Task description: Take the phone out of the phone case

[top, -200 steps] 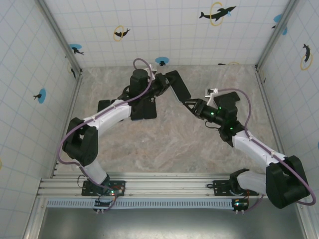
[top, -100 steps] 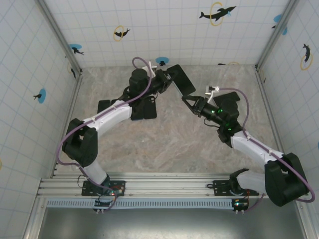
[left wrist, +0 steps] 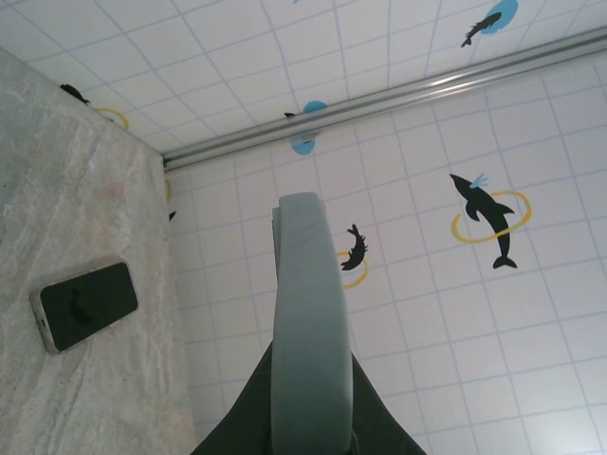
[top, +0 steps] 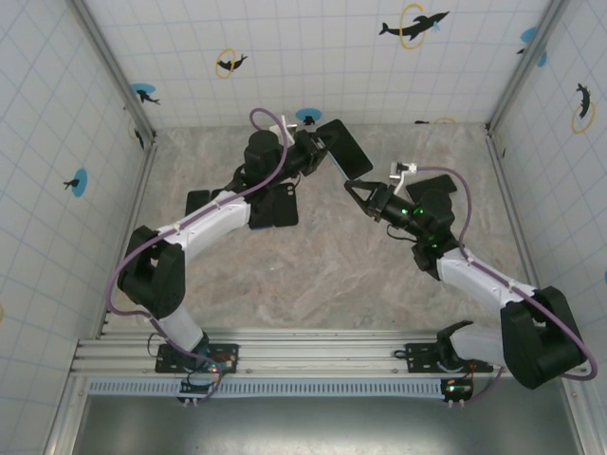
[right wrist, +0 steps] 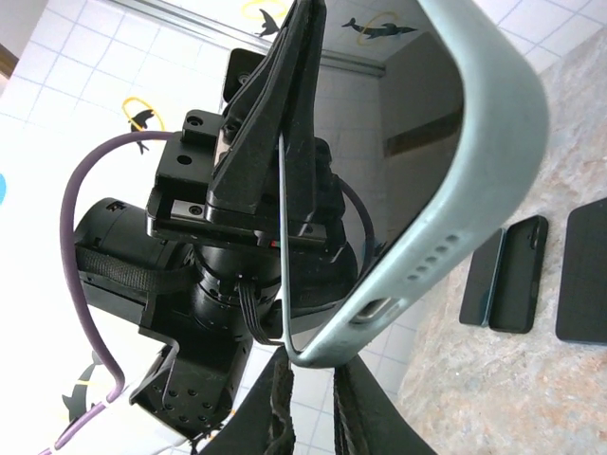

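On table (right wrist: 474, 370) below phone case (right wrist: 474, 161), phones (right wrist: 517, 275)

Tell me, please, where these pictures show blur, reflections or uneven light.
Left wrist: the cased phone has its edge so near that it looks soft, while the wall tiles are sharp. Right wrist: its glossy screen mirrors those tiles. Top external: light is even, shadows faint.

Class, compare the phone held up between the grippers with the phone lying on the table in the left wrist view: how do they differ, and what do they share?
The held phone is up in the air, tilted; the lying phone rests flat on the table. The left gripper clamps the held phone and the right gripper is part open around its bottom rim; nothing touches the lying phone. Both show a dark face inside a pale rim.
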Controlling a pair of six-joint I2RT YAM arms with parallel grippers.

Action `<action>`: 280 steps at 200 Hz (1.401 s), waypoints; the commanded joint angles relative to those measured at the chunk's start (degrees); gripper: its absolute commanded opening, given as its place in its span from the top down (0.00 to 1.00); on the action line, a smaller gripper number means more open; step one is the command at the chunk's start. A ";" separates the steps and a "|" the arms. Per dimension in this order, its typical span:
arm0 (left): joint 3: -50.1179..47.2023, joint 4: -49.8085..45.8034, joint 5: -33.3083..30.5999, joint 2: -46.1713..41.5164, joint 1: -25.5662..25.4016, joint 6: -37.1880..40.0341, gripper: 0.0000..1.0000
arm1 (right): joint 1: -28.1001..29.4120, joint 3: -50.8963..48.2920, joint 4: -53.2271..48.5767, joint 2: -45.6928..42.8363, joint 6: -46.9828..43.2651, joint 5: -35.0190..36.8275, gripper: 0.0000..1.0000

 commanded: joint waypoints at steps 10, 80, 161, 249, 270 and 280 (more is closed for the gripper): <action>0.00 4.26 2.12 -3.67 -0.67 -0.22 1.00 | 0.09 -0.09 6.96 0.70 2.40 2.22 0.83; -0.64 5.01 2.50 -4.22 -0.62 -0.46 1.00 | 0.15 -1.19 10.45 1.31 5.47 3.11 0.80; -0.20 6.31 2.45 -3.58 -0.61 -2.42 1.00 | 0.34 -0.25 7.54 1.51 1.69 0.81 0.88; 2.10 11.28 3.54 -3.12 -0.59 -11.45 1.00 | -0.53 1.98 -15.91 -1.12 -24.72 -0.06 0.92; 2.39 11.86 4.51 -3.29 -0.71 -12.75 1.00 | -1.47 2.32 -17.50 -0.67 -27.24 -0.24 0.92; 2.19 12.34 4.85 -3.52 -0.77 -13.46 1.00 | -1.61 3.09 -19.44 -0.48 -29.67 -0.13 0.92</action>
